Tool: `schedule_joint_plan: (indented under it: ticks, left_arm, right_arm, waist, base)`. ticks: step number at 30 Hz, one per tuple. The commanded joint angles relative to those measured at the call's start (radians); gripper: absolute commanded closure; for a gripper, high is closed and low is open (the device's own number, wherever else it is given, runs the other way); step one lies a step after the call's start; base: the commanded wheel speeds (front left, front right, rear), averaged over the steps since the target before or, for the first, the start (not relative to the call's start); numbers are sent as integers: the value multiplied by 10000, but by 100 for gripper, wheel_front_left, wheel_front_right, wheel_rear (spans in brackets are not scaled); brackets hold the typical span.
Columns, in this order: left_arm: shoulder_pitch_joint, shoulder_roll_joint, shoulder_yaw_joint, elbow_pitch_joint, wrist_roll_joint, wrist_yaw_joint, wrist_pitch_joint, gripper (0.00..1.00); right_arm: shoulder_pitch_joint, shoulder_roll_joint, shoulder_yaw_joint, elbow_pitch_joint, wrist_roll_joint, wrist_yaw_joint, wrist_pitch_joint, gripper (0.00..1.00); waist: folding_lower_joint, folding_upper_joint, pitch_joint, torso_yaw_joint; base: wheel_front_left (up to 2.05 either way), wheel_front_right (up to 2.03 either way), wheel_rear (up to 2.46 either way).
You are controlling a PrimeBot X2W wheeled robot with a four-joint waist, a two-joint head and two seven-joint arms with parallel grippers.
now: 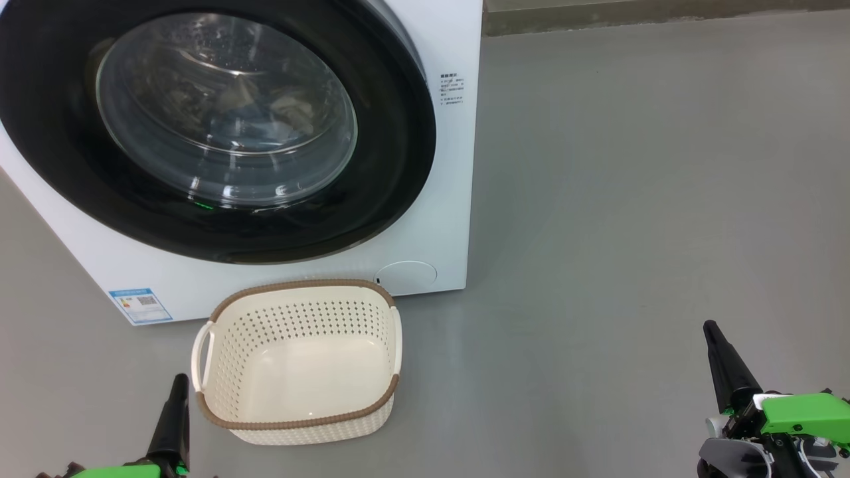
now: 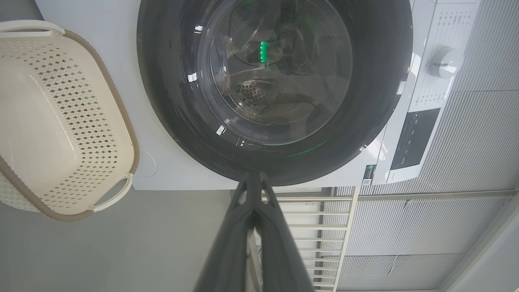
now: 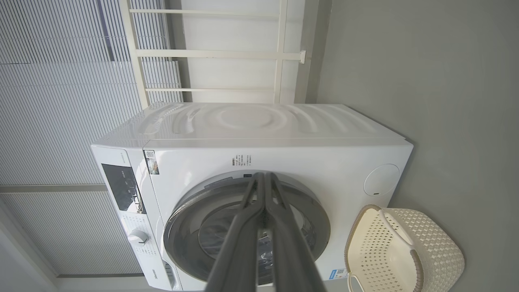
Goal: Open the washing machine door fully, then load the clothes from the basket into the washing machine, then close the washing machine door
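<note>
Catching the washing machine (image 3: 284, 154) dial (image 3: 138, 237) — wrist views.

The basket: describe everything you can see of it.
The basket is cream plastic, rectangular with rounded corners, with perforated walls, a solid bottom, a brown woven-look rim and white side handles. It stands upright and empty on the grey floor, close in front of the washing machine, below its closed door.
</note>
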Motion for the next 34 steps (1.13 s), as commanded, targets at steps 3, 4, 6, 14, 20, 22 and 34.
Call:
schedule_joint_plan:
  ticks: [3, 4, 6, 14, 20, 22, 34]
  left_arm:
    - [-425, 72, 339, -307, -76, -69, 61, 100]
    - [-425, 72, 339, -307, -76, -69, 61, 100]
    - [-425, 72, 340, -307, -75, -69, 61, 100]
    - [-425, 71, 341, -308, -74, -69, 63, 100]
    - [-426, 70, 342, -308, -73, -69, 63, 100]
    - [-426, 70, 342, -308, -73, -69, 64, 100]
    - [-426, 69, 344, -308, -72, -69, 65, 100]
  right_arm:
    - [-439, -158, 227, -246, 56, 33, 43, 100]
    - [-439, -158, 227, -246, 56, 33, 43, 100]
    - [-439, -158, 228, -246, 56, 33, 43, 100]
    - [-439, -158, 228, -246, 56, 33, 43, 100]
    - [-439, -158, 228, -246, 56, 33, 43, 100]
    - [-439, -158, 228, -246, 56, 33, 43, 100]
    - [-439, -158, 228, -246, 56, 33, 43, 100]
  waist:
    - [0, 0, 0, 1]
    - [0, 0, 0, 1]
    - [0, 0, 0, 1]
    - [0, 0, 0, 1]
    - [0, 0, 0, 1]
    - [0, 0, 0, 1]
    - [-1, 0, 0, 1]
  base:
    - [0, 0, 0]
    - [0, 0, 0]
    - [0, 0, 0]
    - [0, 0, 0]
    - [0, 0, 0]
    - [0, 0, 0]
    - [0, 0, 0]
